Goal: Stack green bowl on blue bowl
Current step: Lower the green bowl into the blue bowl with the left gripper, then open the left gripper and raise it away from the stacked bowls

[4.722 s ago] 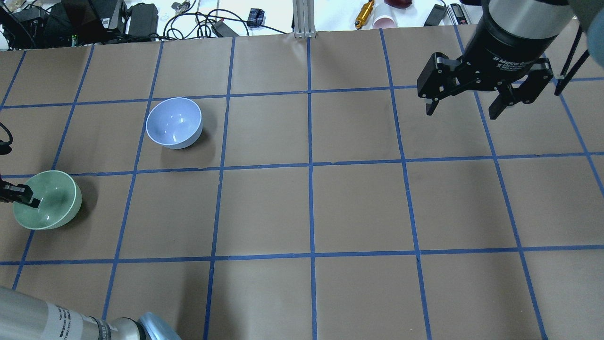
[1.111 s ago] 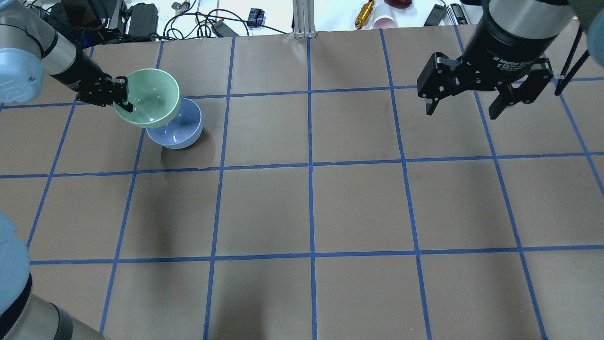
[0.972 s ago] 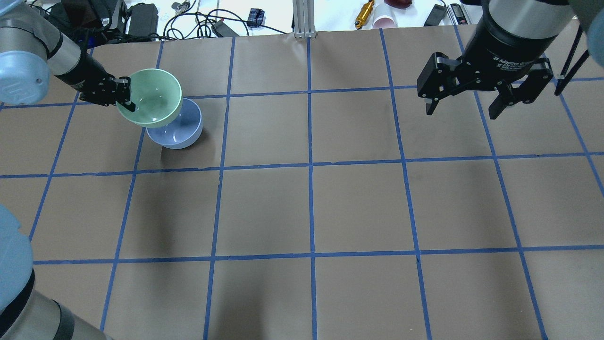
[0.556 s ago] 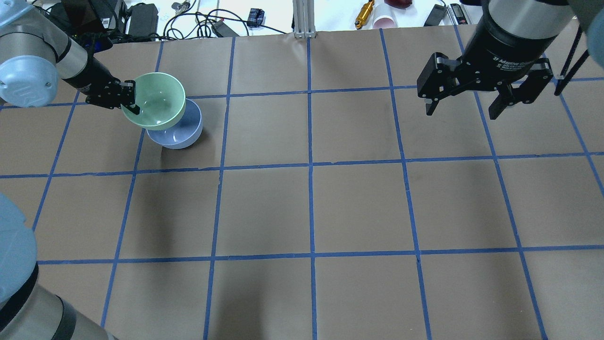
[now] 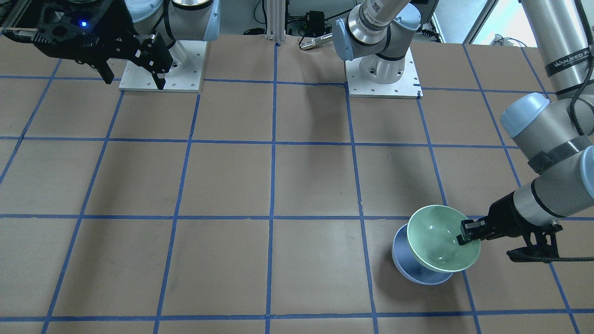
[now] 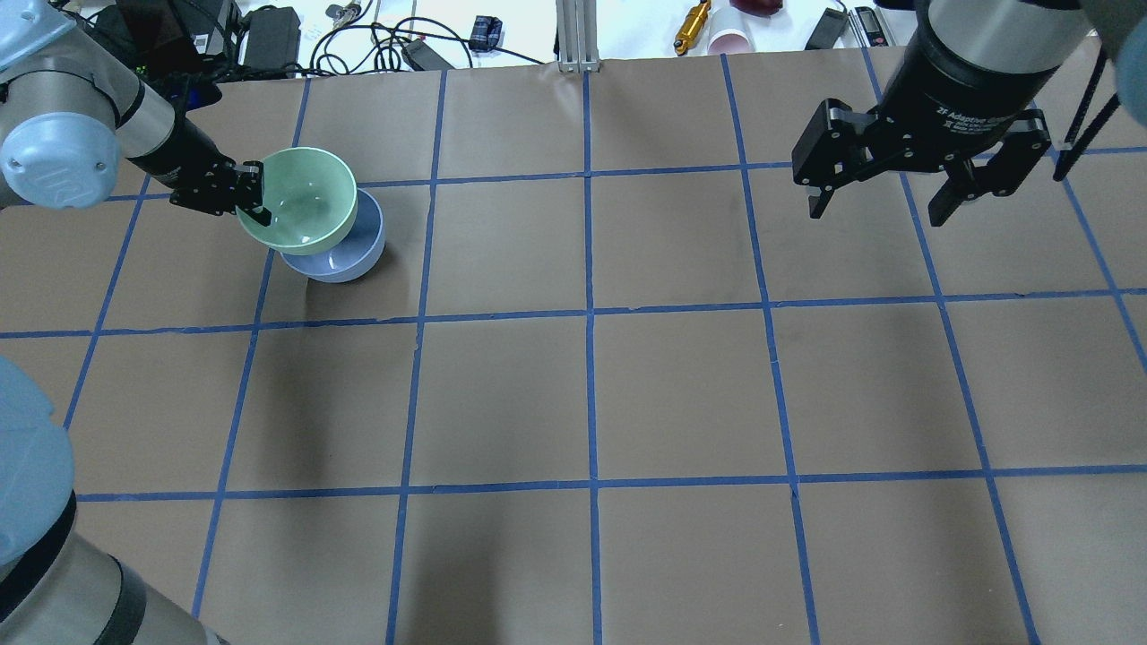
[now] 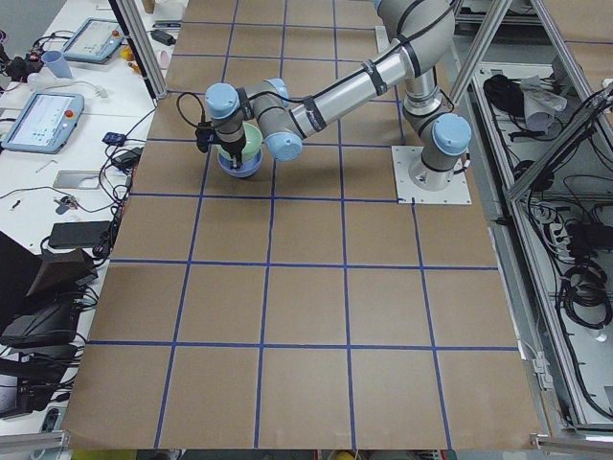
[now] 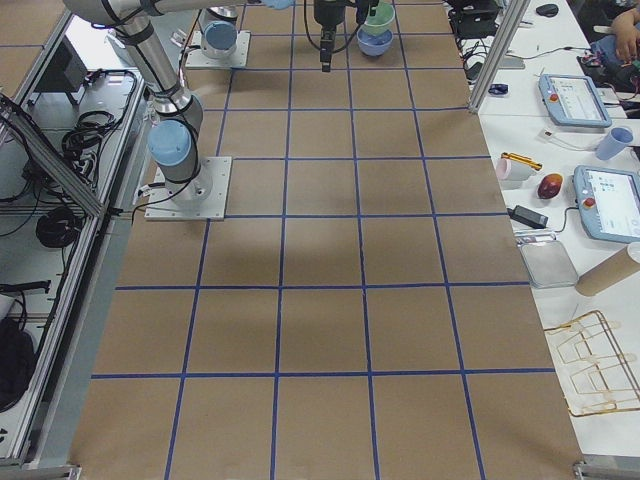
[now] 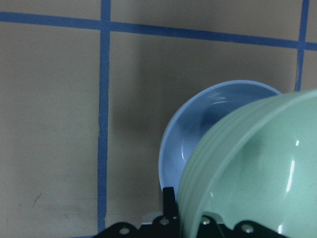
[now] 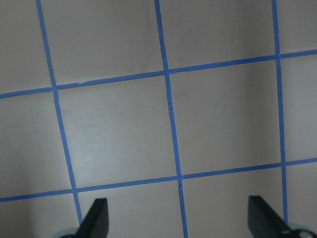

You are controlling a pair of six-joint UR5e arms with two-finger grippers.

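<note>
My left gripper [image 6: 254, 192] [image 5: 465, 231] is shut on the rim of the green bowl [image 6: 303, 199] [image 5: 441, 239]. It holds the bowl tilted, just above and partly over the blue bowl [image 6: 348, 260] [image 5: 404, 264], which stands on the table. In the left wrist view the green bowl [image 9: 257, 173] fills the lower right and covers part of the blue bowl [image 9: 198, 134]. My right gripper [image 6: 887, 208] [image 5: 132, 76] is open and empty, high over the far right of the table. Both bowls show small in the side views [image 7: 239, 151] [image 8: 376, 28].
The table is brown paper [image 6: 591, 394] with a blue tape grid. Cables, power bricks and small tools [image 6: 269, 36] lie beyond the far edge. The two arm bases [image 5: 383, 69] stand on plates on the robot's side.
My left gripper has carried the green bowl from the left of the table up to the blue bowl, and in the last second moved it right and lower over it. The right arm has not moved.
</note>
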